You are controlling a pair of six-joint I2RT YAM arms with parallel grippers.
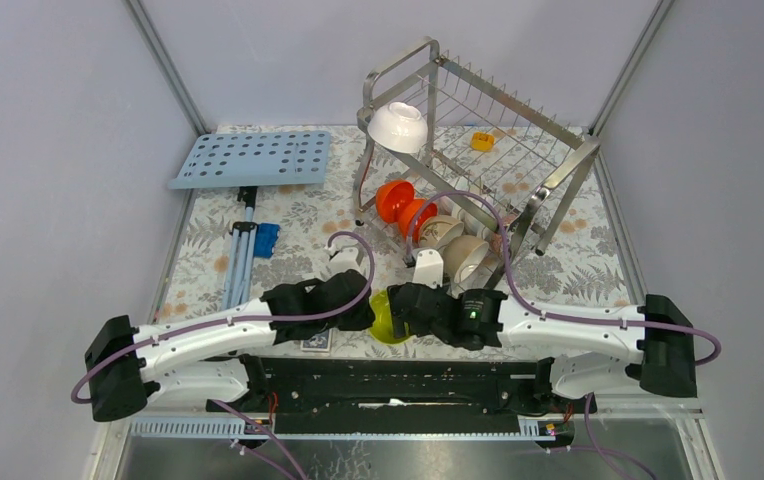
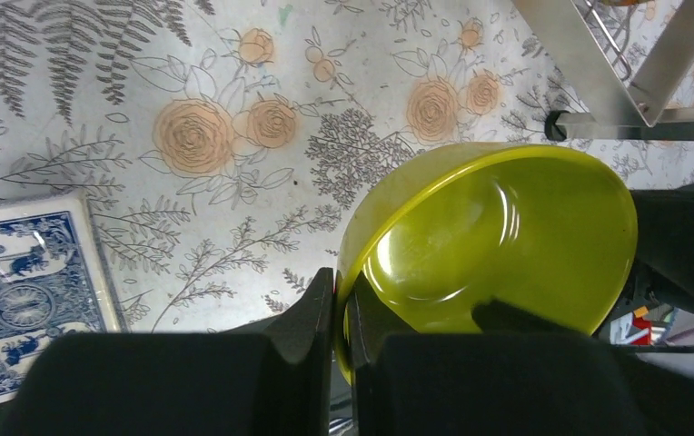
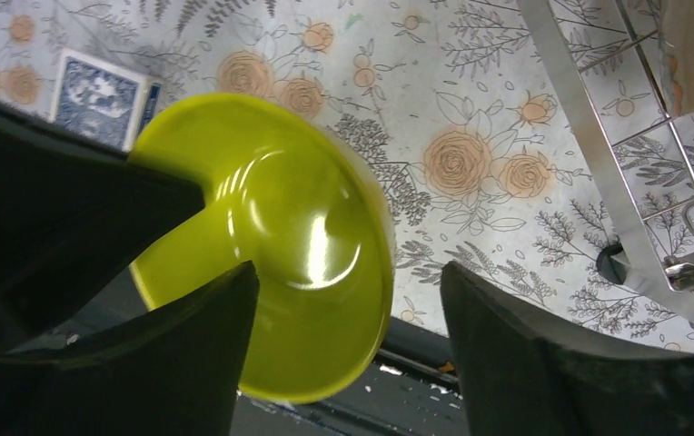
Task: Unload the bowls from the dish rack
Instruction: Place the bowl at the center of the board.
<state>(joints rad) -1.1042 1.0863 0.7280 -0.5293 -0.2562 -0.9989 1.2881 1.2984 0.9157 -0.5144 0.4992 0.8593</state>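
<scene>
**A:** Left gripper (image 2: 342,283), how wide?

**B:** Nearly closed. Its two fingers (image 2: 307,322) pinch the rim of the yellow-green bowl (image 2: 498,227), with the wall caught between them. Bowl is tilted on edge, hollow toward the left wrist camera. Can't tell if its lower edge touches the cloth.

**A:** Right gripper (image 3: 348,272)?

**B:** Jaws spread wide, gripping nothing. In the right wrist view the bowl sits between the fingers. The finger on the picture's left overlaps the hollow, contact unclear. The other stands clear of the rim.

**A:** Where is the bowl on the table (image 1: 258,270)?

**B:** Top view puts it at the near edge, between the two grippers, well apart from the dish rack (image 1: 558,160).

**A:** What does the top view add?

**B:** The rack's load. A white bowl (image 1: 398,127) sits at the upper tier's left end. Below it two orange-red bowls (image 1: 395,200) and two beige bowls (image 1: 463,255) stand in a row. There is a yellow block (image 1: 482,140) on the upper wires and a light-blue tray (image 1: 253,158) far left.

**A:** And the wrist views?

**B:** They show the pinch itself, hidden from above. Both also show a blue playing-card pack (image 2: 25,291) lying flat beside the bowl.
</scene>
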